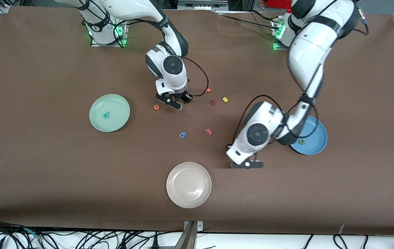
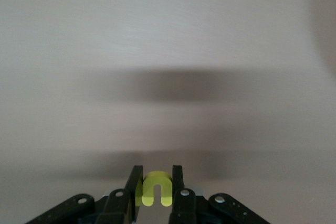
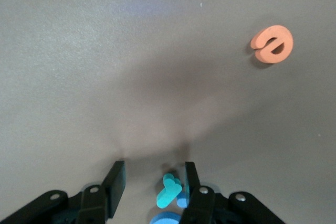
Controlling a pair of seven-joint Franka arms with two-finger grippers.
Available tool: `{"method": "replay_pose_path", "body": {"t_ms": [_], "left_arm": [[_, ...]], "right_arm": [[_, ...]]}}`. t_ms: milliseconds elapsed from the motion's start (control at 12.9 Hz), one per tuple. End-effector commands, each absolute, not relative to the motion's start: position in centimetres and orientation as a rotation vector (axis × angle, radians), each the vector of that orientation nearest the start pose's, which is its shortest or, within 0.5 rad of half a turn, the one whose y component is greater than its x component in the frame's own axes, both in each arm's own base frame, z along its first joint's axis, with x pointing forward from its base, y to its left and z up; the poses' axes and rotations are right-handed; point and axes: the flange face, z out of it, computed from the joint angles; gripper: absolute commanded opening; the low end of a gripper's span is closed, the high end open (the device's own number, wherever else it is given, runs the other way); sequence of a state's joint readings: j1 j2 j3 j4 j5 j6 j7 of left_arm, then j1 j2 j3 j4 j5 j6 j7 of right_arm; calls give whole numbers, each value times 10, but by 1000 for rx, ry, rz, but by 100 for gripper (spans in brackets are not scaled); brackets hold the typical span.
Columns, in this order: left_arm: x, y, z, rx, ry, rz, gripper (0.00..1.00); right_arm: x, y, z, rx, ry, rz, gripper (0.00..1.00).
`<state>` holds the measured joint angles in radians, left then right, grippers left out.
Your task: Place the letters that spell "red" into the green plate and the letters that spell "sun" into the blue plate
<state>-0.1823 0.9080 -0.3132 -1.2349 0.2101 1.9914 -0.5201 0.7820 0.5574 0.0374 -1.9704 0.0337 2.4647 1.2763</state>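
Observation:
The green plate (image 1: 95,103) holds the teal "d" (image 1: 106,115). The blue plate (image 1: 316,133), partly hidden under the left arm, holds the olive "n" (image 1: 301,141). My left gripper (image 1: 247,164) (image 2: 155,170) is low over the table between the cream plate and the blue plate, shut on the yellow "u" (image 2: 156,187). My right gripper (image 1: 178,102) (image 3: 154,169) is down at the table, open. The teal "r" (image 3: 169,190) lies between its fingers, close against one of them. The orange "e" (image 1: 156,107) (image 3: 271,44) lies beside it. The yellow "s" (image 1: 225,99) lies toward the left arm's end.
A cream-white plate (image 1: 188,184) sits nearest the front camera. Loose letters lie mid-table: an orange one (image 1: 208,90), a dark red one (image 1: 213,102), a pink "w" (image 1: 208,131) and a blue one (image 1: 182,135).

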Motion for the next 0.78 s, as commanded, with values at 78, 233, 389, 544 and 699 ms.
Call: {"method": "replay_pose_path", "body": {"t_ms": [78, 233, 389, 544, 699], "left_arm": [[695, -204, 263, -3138, 7, 373, 2], [702, -142, 261, -3111, -38, 458, 3], [700, -100, 263, -3092, 7, 553, 7], [694, -65, 253, -3070, 46, 658, 8], [691, -33, 243, -3021, 147, 694, 21]], "right_arm": [[396, 449, 180, -3101, 744, 114, 54], [393, 449, 177, -3108, 741, 118, 54], [393, 449, 176, -3109, 741, 119, 53], [392, 449, 175, -3112, 742, 122, 53], [395, 447, 175, -3113, 737, 117, 53]]}}
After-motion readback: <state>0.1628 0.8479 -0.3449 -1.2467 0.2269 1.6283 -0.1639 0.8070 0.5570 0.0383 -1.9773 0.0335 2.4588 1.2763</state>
